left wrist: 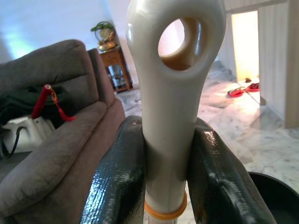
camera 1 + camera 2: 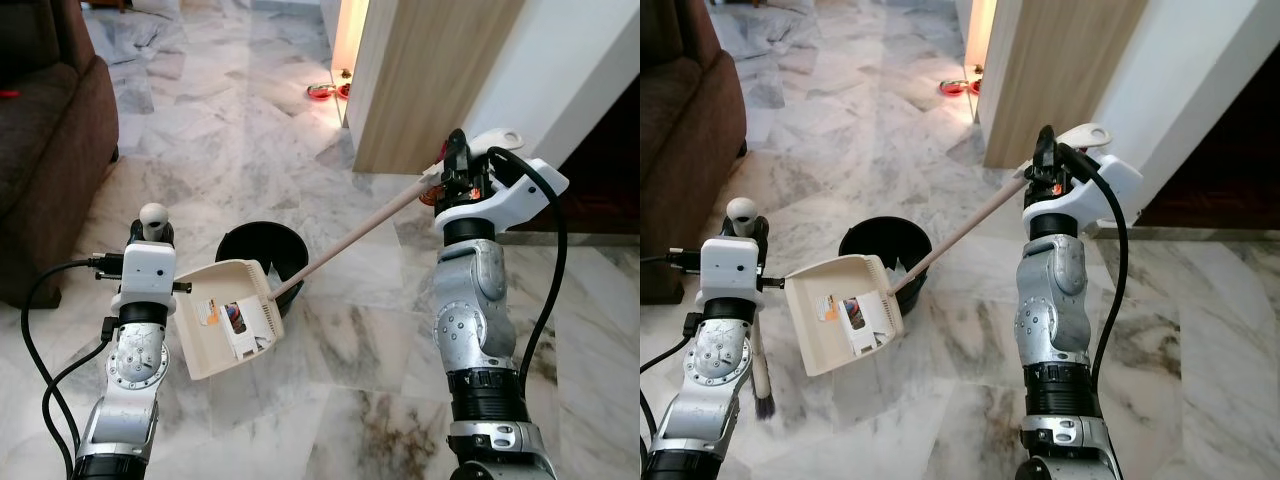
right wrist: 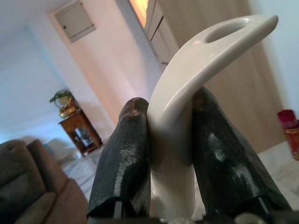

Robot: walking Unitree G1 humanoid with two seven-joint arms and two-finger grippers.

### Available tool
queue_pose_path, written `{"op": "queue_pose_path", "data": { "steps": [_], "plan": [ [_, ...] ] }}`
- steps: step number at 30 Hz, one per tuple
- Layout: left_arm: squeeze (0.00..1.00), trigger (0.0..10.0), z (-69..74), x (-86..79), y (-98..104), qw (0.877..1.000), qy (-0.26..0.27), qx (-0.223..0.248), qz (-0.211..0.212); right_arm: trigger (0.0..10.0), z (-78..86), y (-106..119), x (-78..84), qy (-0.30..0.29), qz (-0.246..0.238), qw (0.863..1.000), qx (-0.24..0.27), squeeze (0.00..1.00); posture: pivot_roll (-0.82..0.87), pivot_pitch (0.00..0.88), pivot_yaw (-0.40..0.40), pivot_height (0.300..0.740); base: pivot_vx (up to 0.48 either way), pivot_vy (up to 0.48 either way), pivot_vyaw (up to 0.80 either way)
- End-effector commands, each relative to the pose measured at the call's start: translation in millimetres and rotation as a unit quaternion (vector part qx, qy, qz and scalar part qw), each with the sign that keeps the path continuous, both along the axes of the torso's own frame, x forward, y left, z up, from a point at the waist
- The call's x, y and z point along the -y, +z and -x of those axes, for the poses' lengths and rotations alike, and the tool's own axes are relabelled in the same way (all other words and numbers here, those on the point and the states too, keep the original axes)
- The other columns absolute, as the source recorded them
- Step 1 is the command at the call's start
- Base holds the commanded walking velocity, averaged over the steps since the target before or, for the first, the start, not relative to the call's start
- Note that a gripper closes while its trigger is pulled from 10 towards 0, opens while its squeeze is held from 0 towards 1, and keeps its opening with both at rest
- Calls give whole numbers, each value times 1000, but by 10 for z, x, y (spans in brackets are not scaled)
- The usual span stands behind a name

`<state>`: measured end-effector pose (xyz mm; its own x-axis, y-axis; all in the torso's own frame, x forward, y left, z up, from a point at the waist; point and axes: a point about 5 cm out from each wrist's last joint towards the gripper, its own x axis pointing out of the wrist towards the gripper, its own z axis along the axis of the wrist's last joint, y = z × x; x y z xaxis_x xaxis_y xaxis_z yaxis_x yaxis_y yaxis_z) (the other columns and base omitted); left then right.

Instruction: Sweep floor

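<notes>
Dustpan point(image 2: 225, 315) contents are seen in the left eye view, with the pan's open side facing away from the black bin point(image 2: 262, 255); the long handle point(image 2: 350, 238) is clamped by the right gripper point(image 2: 458, 160) well above the pan, so the tilt is best steepened gently with the pan's lip first brought over the bin mouth, lest debris spill onto the marble floor point(image 2: 340, 360). From the right eye view, the broom point(image 2: 758, 345) is held upright by the left gripper point(image 2: 740, 225), its bristles hanging near the floor just beside the pan. At the left wrist, both fingers point(image 1: 117, 177) are pressed against the broom's looped top. At the right wrist, the fingers point(image 3: 124, 158) are closed on the curved dustpan grip point(image 3: 187, 84).
</notes>
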<state>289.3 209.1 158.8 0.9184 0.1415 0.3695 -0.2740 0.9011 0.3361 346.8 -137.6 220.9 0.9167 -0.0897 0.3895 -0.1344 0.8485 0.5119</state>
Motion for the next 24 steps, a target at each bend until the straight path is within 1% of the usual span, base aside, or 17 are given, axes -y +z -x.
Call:
{"op": "queue_pose_path", "data": {
  "steps": [1, 24],
  "plan": [
    [0, 10000, 8, 57, 148, 999, -7, 37, -6, 10000, 47, 138, 64, -9, -14, 999, 35, 0, 223, 112, -121, 740, 315, 0, 0],
    [0, 10000, 16, 30, 191, 999, 4, 47, -8, 10000, 40, 157, 42, -2, -15, 999, 35, 0, 231, 126, -130, 740, 315, 0, 0]
  ]
}}
